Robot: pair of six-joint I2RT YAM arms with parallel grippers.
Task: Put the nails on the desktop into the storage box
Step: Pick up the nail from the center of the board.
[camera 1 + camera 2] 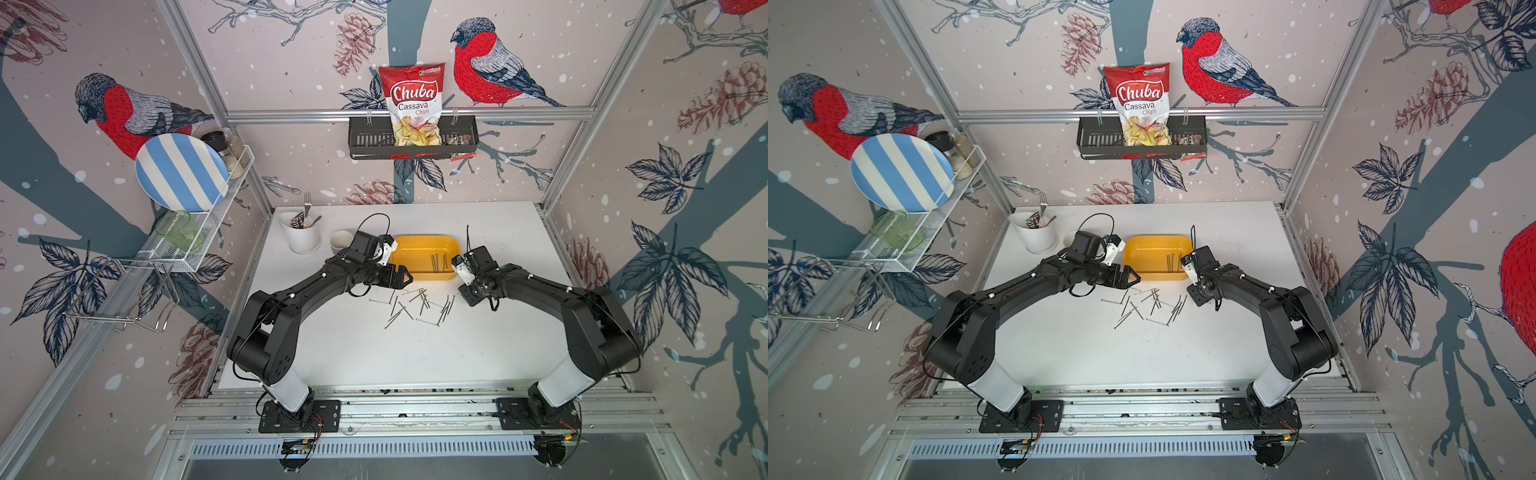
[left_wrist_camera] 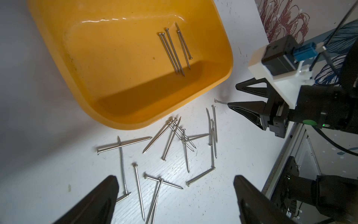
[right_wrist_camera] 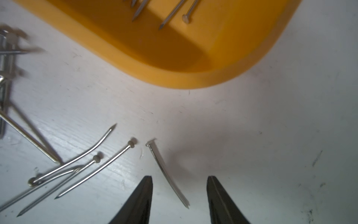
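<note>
Between the parted jaws of the right gripper (image 3: 179, 178), one nail (image 3: 163, 169) is seen, lying as it seems on the desktop (image 3: 280, 135). It is touched by neither finger, and its head is pointed away from the gripper. The jaws are probably kept only partly apart so that this single nail can be pinched alone. Beside it, toward the left gripper (image 2: 174, 178), the other nails (image 2: 174, 139) are scattered and crossed. That gripper is held wide open above them, empty. Beyond both grippers the yellow storage box (image 2: 126, 120) is set just beside the heap, presumably so that carrying is short. A few nails (image 2: 174, 50) are already laid inside.
</note>
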